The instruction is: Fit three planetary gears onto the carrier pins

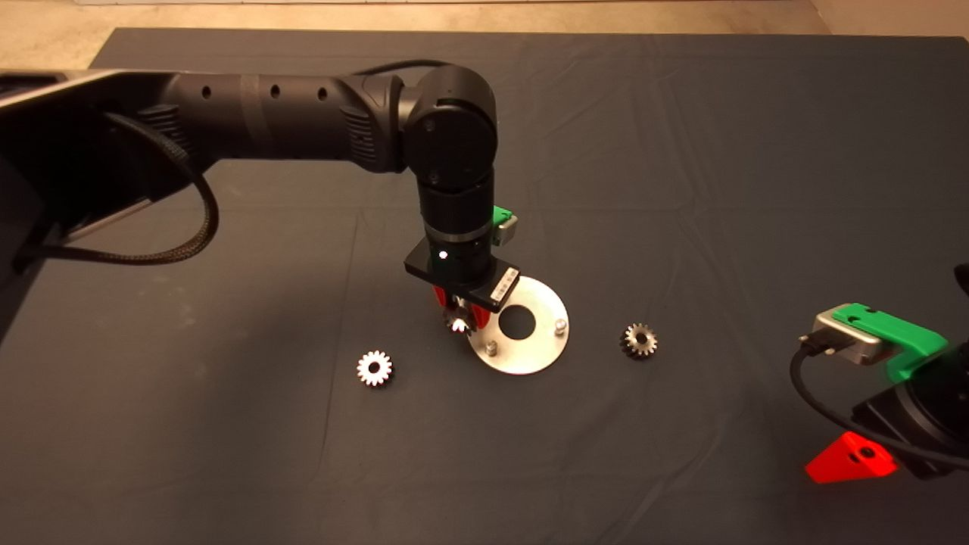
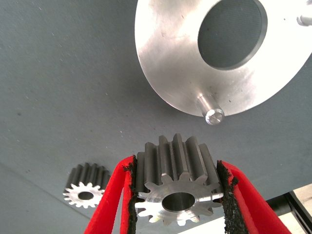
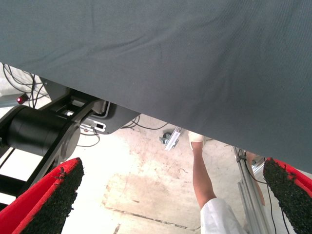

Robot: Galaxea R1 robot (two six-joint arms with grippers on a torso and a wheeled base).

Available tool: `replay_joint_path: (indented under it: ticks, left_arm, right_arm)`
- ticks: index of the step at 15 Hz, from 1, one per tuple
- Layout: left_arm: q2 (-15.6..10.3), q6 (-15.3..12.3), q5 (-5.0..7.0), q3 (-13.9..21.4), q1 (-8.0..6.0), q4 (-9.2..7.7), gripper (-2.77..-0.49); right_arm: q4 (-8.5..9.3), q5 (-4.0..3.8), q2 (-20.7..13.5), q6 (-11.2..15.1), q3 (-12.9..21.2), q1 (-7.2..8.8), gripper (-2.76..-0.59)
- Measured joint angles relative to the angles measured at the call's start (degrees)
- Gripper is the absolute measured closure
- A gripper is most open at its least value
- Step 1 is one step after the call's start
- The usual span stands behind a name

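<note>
My left gripper (image 1: 458, 318) hangs over the left rim of the shiny carrier disc (image 1: 541, 352), shut on one planetary gear (image 2: 175, 195) held by its toothed sides between the black pads (image 2: 130, 195). Two carrier pins (image 1: 491, 348) (image 1: 560, 326) stand bare on the disc; the nearer pin (image 2: 212, 113) is just ahead of the held gear. A second gear (image 1: 375, 369) lies on the mat left of the disc, also seen in the left wrist view (image 2: 87, 191). A third gear (image 1: 640, 340) lies to the right. Any further pin is hidden under the gripper.
My right gripper (image 1: 848, 460) is parked at the lower right edge of the mat, fingers wide apart. Its wrist view shows the mat's edge, the floor, a black machine base (image 3: 39, 134) and a person's leg (image 3: 204, 180).
</note>
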Motion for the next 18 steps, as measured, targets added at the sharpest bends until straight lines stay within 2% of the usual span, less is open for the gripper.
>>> replay_joint_path:
  ticks: [3, 6, 9, 15, 18]
  left_arm:
    - [-0.3, -3.0, 0.07, 2.7, 0.00, 0.82, -0.91]
    - [-0.1, -4.1, 0.00, 3.8, 0.02, 1.53, -0.91]
    - [0.0, -4.9, 0.05, 3.8, 0.17, 3.24, -0.91]
    - [1.6, -5.3, 0.00, 2.8, 2.70, 4.96, -0.91]
    - [1.8, -5.2, 0.07, 1.0, 3.08, 5.80, -0.91]
  right_arm:
    - [0.00, 0.02, 0.0, 0.0, 0.0, 0.02, -2.75]
    - [0.02, 0.02, 0.0, 0.0, 0.0, -0.01, -2.75]
    - [0.01, 0.02, 0.0, 0.0, 0.0, -0.01, -2.75]
    - [0.01, 0.00, 0.0, 0.0, 0.0, -0.01, -2.75]
    - [0.01, 0.00, 0.0, 0.0, 0.0, -0.01, -2.75]
